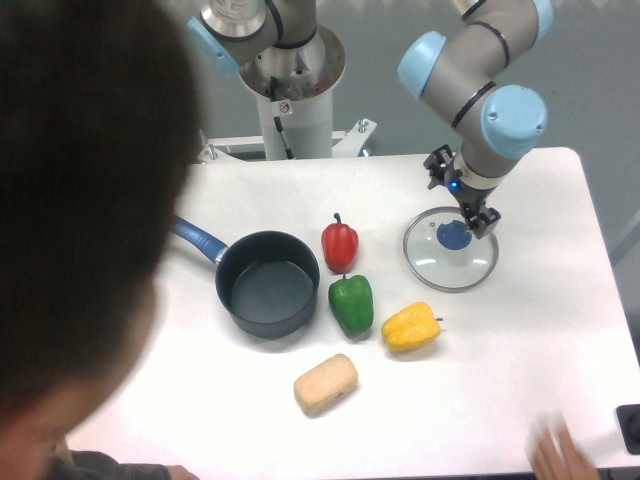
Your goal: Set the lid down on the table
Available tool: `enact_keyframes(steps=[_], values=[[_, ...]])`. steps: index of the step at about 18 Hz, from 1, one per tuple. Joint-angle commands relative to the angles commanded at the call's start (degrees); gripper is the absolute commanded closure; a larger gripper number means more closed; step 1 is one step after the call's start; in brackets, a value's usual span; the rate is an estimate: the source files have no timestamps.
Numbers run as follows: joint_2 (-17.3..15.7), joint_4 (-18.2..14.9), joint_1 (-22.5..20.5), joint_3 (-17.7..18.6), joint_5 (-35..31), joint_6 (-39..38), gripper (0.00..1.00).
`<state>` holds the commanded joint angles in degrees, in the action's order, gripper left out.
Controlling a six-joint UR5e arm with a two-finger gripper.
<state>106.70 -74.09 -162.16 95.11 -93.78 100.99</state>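
Observation:
The lid (450,262) is round clear glass with a thin metal rim and a small blue knob (452,237). It lies on the right part of the white table (520,360). My gripper (474,222) points down at the knob's upper right edge, and I cannot make out whether it touches it. Its dark fingers are small here, and they do not clamp the knob. The dark saucepan (268,285) with the blue handle stands uncovered at the left centre.
A red pepper (340,242), a green pepper (351,304), a yellow pepper (411,326) and a bread roll (326,383) lie between the pan and the lid. A person's head (80,200) blocks the left side. A hand (565,455) is at the front right edge.

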Motion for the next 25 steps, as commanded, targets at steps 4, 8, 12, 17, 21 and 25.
enact_keyframes(steps=[4, 8, 12, 17, 21, 25], values=[[0.35, 0.7, -1.14, -2.47, 0.7, -0.09, 0.0], [2.46, 1.93, -1.32, -5.36, 1.84, 0.09, 0.0], [4.04, 2.11, -1.67, -5.9, 4.83, 0.62, 0.0], [3.96, 3.96, -1.23, -5.9, 4.92, 0.53, 0.0], [3.6, 3.96, -0.88, -5.55, 4.92, 0.62, 0.0], [3.6, 4.13, -0.88, -5.55, 4.92, 1.14, 0.0]])
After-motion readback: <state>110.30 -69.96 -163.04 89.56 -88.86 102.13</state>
